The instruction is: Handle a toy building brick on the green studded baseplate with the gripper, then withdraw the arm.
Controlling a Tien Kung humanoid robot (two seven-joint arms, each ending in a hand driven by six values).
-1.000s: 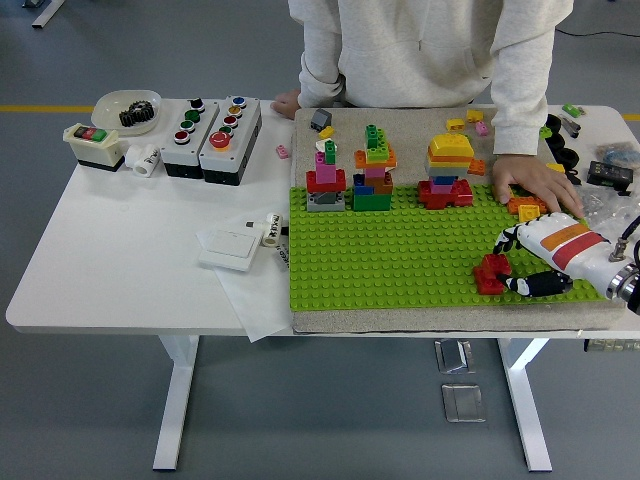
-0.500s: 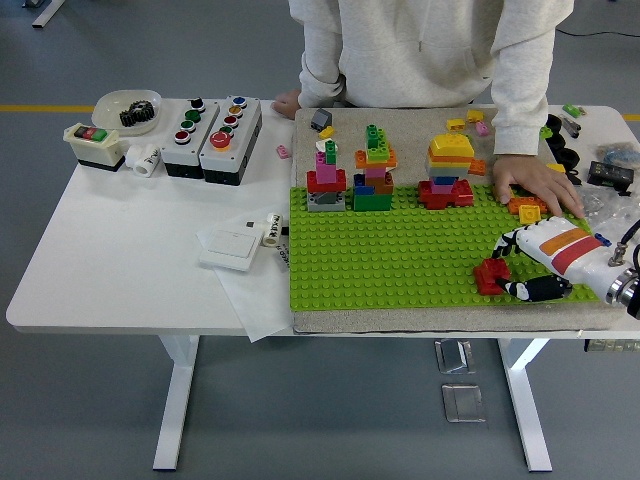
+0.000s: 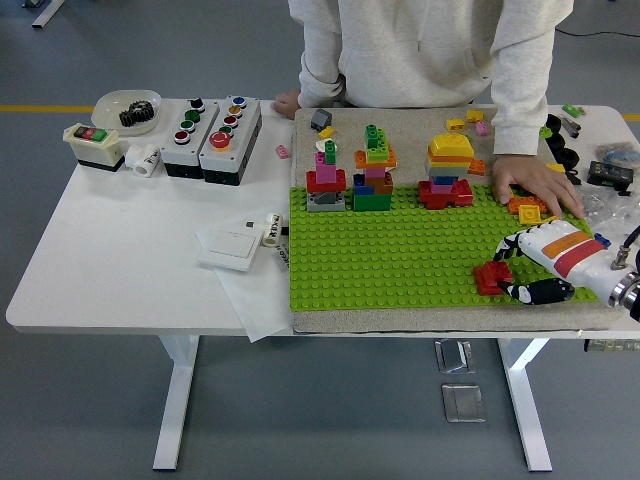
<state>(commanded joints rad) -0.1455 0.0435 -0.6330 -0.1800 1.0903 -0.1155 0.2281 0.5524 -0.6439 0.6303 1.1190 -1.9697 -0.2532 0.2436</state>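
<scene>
A red brick point(image 3: 491, 277) sits on the green studded baseplate point(image 3: 400, 250) near its front right corner. My right hand point(image 3: 503, 271), white with orange and red stripes, comes in from the right edge. Its fingers point(image 3: 508, 245) are spread, one above and one below the brick's right end. They do not look closed on it; contact cannot be told. A person stands at the far side, with one hand point(image 3: 533, 185) flat on the baseplate's far right corner. The left arm is out of view.
Three brick builds point(image 3: 373, 172) stand along the baseplate's far edge. Loose bricks point(image 3: 526, 209) lie beside the person's hand and on the mat behind. Button boxes point(image 3: 212, 128), a bowl point(image 3: 125, 108) and a white switch point(image 3: 230, 245) are at the left.
My right hand has barely moved. The red brick has tipped down a little on the baseplate. The person's hand has not moved.
</scene>
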